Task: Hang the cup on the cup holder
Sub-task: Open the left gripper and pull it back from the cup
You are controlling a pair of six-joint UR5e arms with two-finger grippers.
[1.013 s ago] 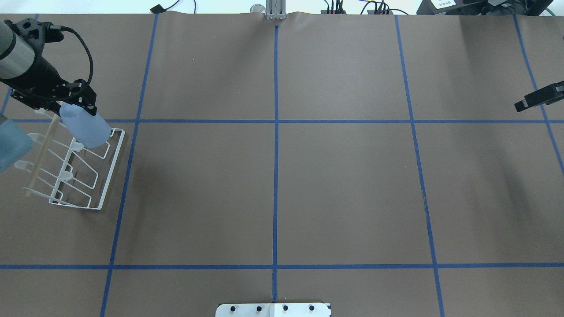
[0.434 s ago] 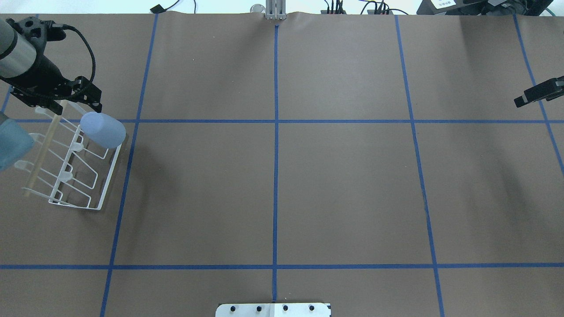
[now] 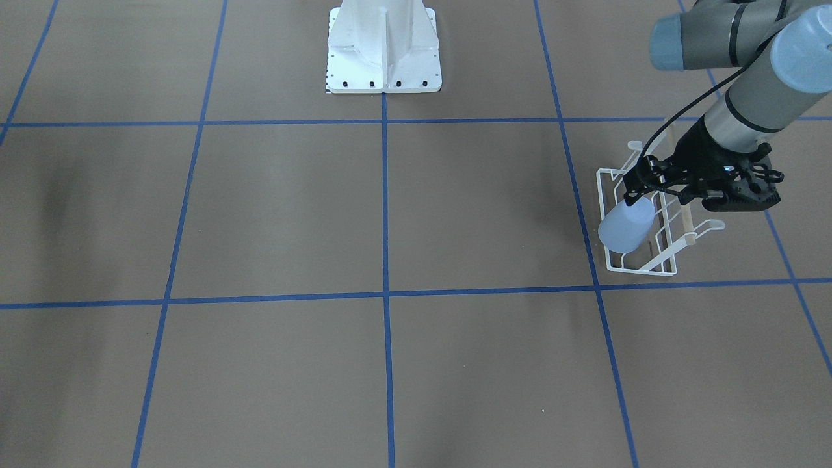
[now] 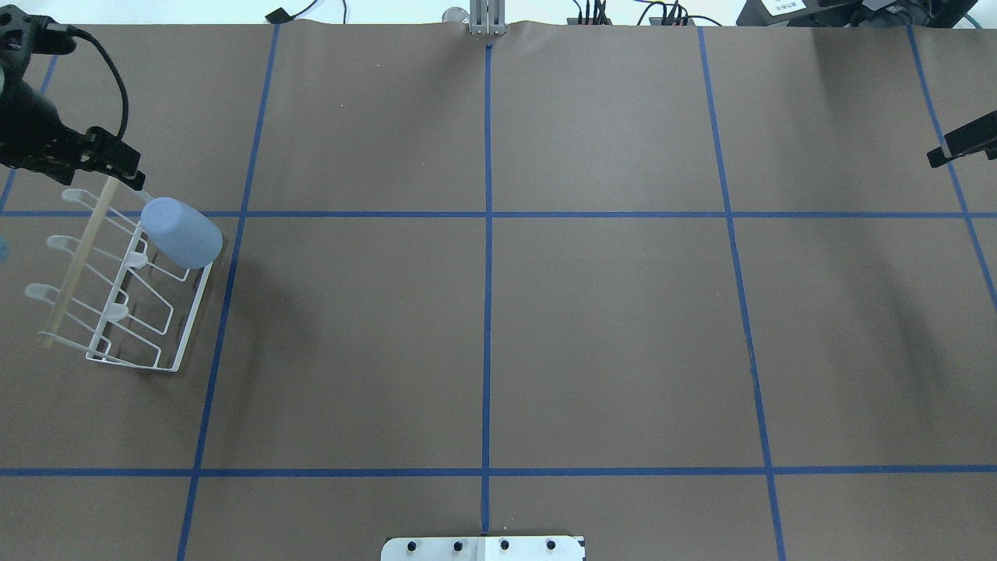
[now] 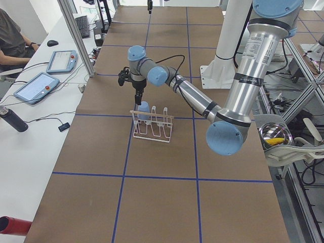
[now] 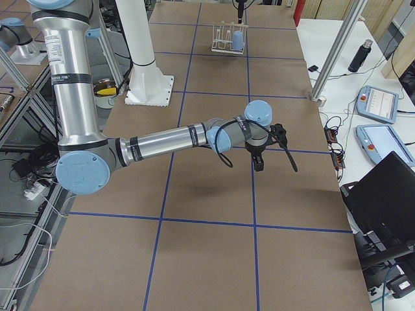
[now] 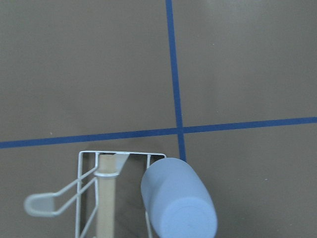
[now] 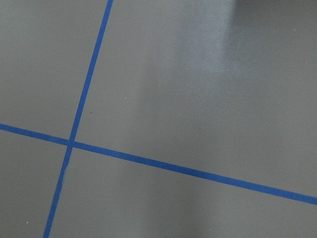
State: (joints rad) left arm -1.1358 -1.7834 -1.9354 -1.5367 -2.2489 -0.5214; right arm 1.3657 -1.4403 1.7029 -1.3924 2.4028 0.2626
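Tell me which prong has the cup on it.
The far-end prong of the row facing the table's centre: the cup covers it, while the rack's other five stand bare.

I count one cup (image 4: 181,232) and one cup holder (image 4: 189,310). The holder has one wooden rod (image 4: 78,261). Five of its prongs (image 4: 58,242) stand bare; whether a sixth is under the cup, I cannot tell from here. I have two arms, each with one gripper: my left gripper (image 4: 125,167) and my right gripper (image 6: 259,164). There is one table (image 4: 607,327), and in the overhead view five blue tape lines (image 4: 487,312) run away from me and two run across. One white pedestal (image 3: 383,52) holds me up. On the side bench I see two tablets (image 5: 62,61), one dark bottle (image 5: 12,119) and one laptop (image 6: 382,201). One person (image 5: 12,38) sits there.
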